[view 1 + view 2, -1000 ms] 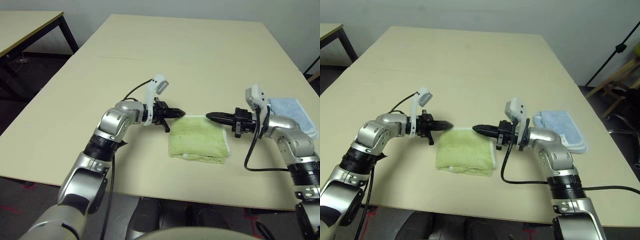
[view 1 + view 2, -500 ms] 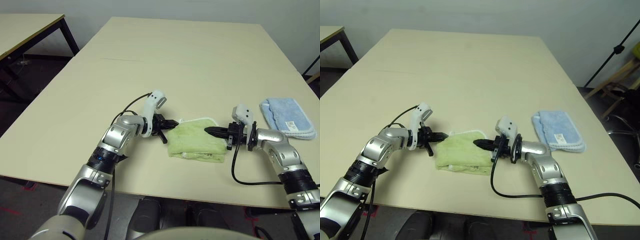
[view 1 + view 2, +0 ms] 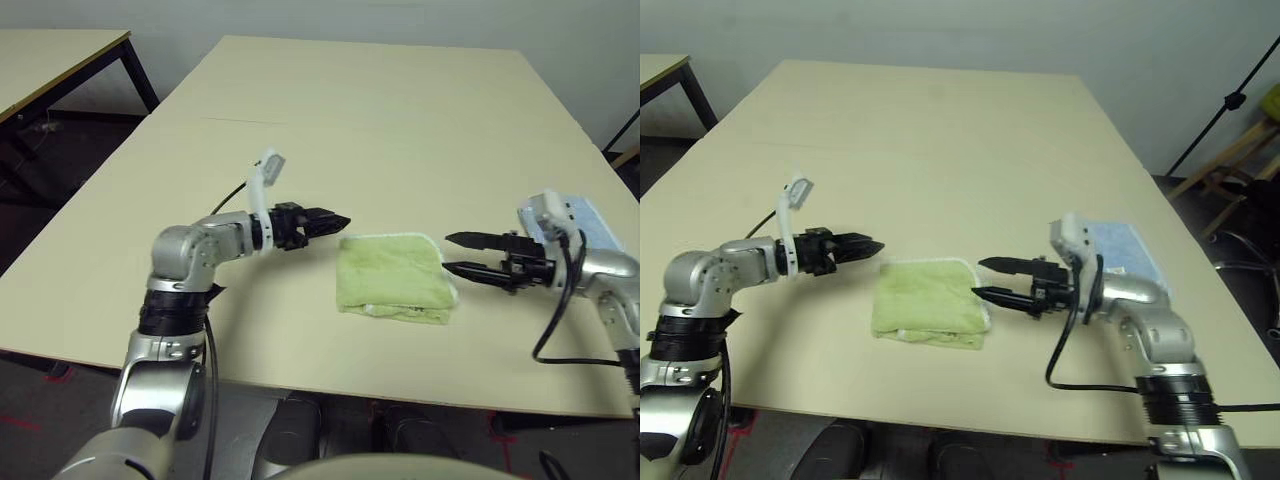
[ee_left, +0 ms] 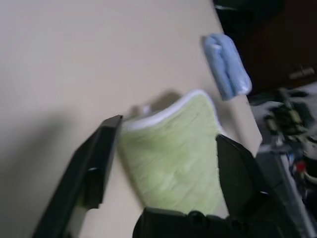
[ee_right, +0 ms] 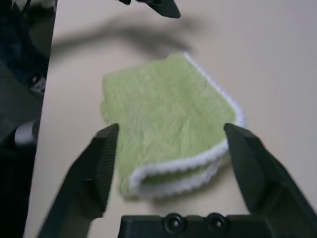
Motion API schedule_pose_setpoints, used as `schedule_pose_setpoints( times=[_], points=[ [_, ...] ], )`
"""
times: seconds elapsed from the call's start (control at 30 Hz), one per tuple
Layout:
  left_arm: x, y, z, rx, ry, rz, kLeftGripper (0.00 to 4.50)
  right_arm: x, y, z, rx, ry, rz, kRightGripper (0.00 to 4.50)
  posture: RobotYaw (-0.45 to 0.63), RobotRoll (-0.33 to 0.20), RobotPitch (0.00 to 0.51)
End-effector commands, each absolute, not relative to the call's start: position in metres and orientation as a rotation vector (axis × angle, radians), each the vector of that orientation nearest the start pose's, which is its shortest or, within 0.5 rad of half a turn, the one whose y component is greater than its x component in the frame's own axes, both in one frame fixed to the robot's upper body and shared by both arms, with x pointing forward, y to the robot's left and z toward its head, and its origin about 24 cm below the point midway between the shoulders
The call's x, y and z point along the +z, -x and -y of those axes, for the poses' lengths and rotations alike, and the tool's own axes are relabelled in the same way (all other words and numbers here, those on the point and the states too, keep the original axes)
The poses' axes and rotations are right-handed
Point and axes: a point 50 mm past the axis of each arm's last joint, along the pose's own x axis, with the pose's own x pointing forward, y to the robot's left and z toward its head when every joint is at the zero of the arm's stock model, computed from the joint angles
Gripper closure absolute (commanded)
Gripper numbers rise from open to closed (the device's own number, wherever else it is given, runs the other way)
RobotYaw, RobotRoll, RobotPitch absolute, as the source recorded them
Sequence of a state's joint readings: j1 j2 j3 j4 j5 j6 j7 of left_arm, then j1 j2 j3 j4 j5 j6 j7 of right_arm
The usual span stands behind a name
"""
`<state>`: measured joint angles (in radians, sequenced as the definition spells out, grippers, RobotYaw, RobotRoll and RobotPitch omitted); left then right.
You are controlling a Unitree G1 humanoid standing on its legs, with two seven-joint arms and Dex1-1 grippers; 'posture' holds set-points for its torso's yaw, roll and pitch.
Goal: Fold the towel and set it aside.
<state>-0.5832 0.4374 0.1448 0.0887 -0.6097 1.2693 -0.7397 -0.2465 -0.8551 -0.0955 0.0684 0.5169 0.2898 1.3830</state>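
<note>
The light lime-green terry towel with white stitched edging point(image 3: 392, 279) lies folded flat on the beige table point(image 3: 350, 120). Left gripper point(image 3: 335, 220) hovers just left of the towel, released, holding nothing. Right gripper point(image 3: 452, 254) sits just right of it, fingers spread, empty. A light-blue cloth point(image 3: 1118, 243) lies further right of the towel.

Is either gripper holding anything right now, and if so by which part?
Nothing is held. The left gripper and right gripper are open, either side of the folded lime-green terry towel, clear of it.
</note>
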Motion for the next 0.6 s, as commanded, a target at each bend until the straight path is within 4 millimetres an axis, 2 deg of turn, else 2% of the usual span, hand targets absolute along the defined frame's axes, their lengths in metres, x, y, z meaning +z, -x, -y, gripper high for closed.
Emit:
schedule_pose_setpoints(
  times=[0.03,0.27,0.47,0.6],
  points=[
    [0.112,-0.292,-0.175,-0.89,0.503,-0.832,0.01,0.158,-0.251,0.272,1.234,0.272,-0.233,0.0,0.12,0.0,0.082],
    [0.097,-0.291,-0.156,-0.879,0.591,-1.048,0.01,0.175,-0.241,0.289,1.258,0.332,-0.273,0.0,0.1,0.0,0.086],
    [0.093,-0.293,-0.131,-0.916,0.63,-1.109,0.01,0.177,-0.236,0.293,1.257,0.335,-0.286,0.0,0.09,0.0,0.091],
    [0.089,-0.297,-0.115,-0.92,0.642,-1.126,0.01,0.177,-0.235,0.289,1.271,0.338,-0.277,0.0,0.08,0.0,0.092]
  ],
)
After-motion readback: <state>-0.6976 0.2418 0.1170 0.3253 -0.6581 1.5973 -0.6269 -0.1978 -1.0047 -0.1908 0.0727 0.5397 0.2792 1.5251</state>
